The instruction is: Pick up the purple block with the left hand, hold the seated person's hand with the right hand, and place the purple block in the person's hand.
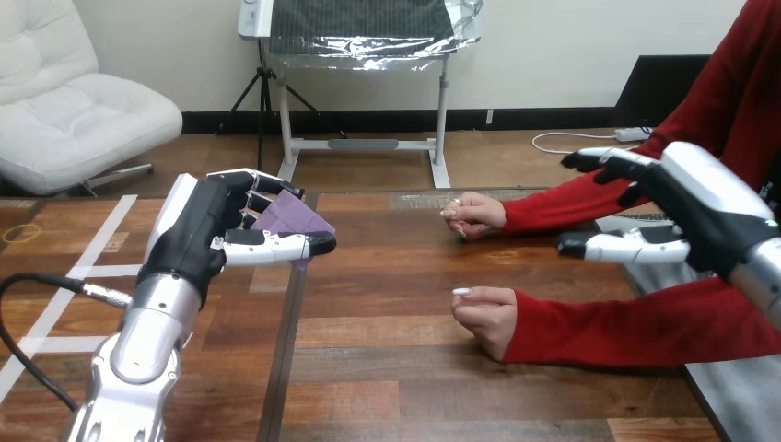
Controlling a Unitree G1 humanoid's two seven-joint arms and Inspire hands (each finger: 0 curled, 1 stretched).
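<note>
My left hand [207,235] is clamped on the purple block [295,219], likely light, rigid and smooth, best pinched across flat sides; my right hand [681,207] hangs spread, far right.

table [396,368]: wood planks, smooth, slight sheen. purple block [293,219]: matt, smooth faces. left hand [198,239] and right hand [705,207]: glossy white plastic shells over matt black. left forearm [138,354]: silver metal, satin. sleeve [626,327]: red cloth.
</note>
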